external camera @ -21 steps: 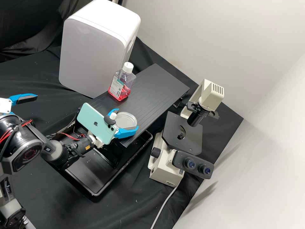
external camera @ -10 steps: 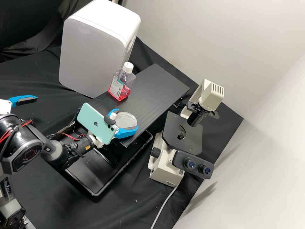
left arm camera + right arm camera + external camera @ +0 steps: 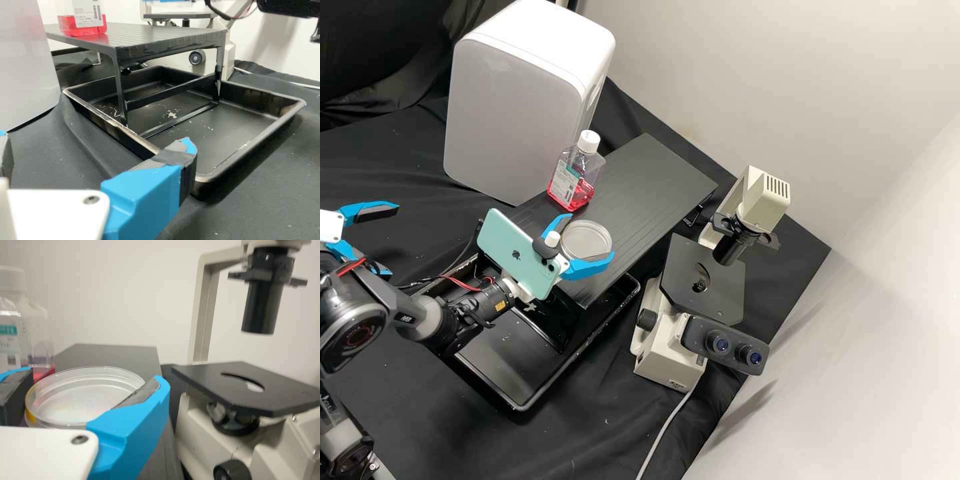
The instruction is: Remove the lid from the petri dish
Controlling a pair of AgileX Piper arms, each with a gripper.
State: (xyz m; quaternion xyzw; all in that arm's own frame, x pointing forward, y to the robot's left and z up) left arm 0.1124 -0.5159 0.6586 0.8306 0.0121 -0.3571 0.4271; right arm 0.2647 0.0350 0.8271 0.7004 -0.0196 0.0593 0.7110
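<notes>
A clear round petri dish (image 3: 587,238) with its lid on is at the near end of the raised black platform (image 3: 653,180). My right gripper (image 3: 577,245) has one blue finger on each side of its rim and is shut on it. In the right wrist view the dish (image 3: 75,397) sits between the fingers (image 3: 135,415), both touching its edge. I cannot tell whether the lid is apart from the base. My left gripper (image 3: 360,233) hovers open over the black cloth at the far left, holding nothing. Its fingertip (image 3: 170,167) is close to the tray's corner.
A flask of red liquid (image 3: 573,177) stands farther back on the platform, before a white box (image 3: 520,93). A black tray (image 3: 520,393) lies under the platform. A microscope (image 3: 707,293) stands right of it, its stage (image 3: 245,385) close beside the dish.
My right gripper has moved up and slightly back along the platform, and the petri dish has moved with it. The left gripper has barely shifted.
</notes>
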